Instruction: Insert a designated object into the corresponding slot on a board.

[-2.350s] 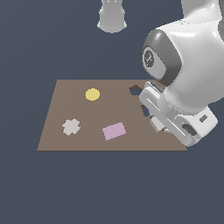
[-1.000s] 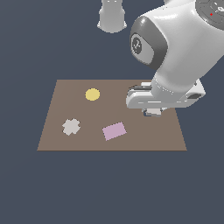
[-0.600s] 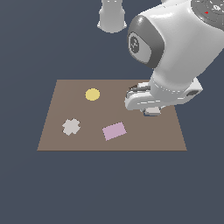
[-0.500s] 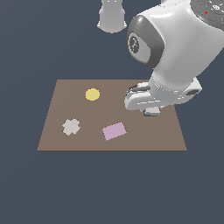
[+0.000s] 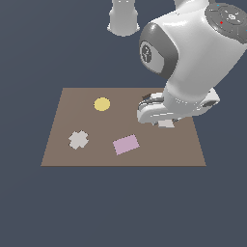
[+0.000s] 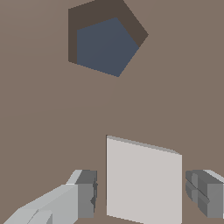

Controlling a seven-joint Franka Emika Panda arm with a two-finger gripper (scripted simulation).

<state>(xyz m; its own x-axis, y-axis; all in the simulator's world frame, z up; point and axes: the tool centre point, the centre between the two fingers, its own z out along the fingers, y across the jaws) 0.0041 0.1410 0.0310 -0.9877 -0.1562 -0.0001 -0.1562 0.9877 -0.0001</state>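
The designated object, a light-grey square block (image 6: 143, 179), lies flat on the brown board (image 5: 87, 120) between my fingers. My gripper (image 6: 144, 194) is open, with a narrow gap between the block and each of the fingers (image 6: 86, 193). From outside, only a corner of the block (image 5: 167, 124) peeks out under the gripper (image 5: 158, 116), near the board's edge on the exterior view's right. No dark square slot shows in either view; whether it lies under the block is hidden.
A dark pentagon-shaped hole (image 6: 106, 38) is cut into the board just beyond the block. A yellow disc (image 5: 102, 104), a grey cross piece (image 5: 78, 140) and a pink rectangle (image 5: 126, 144) sit on the board. The arm's base (image 5: 123, 17) stands behind it.
Since 2.4 s ago the arm has swung from the board's right corner toward the back, now covering the pentagon hole in the exterior view. Over the last second it has barely moved.
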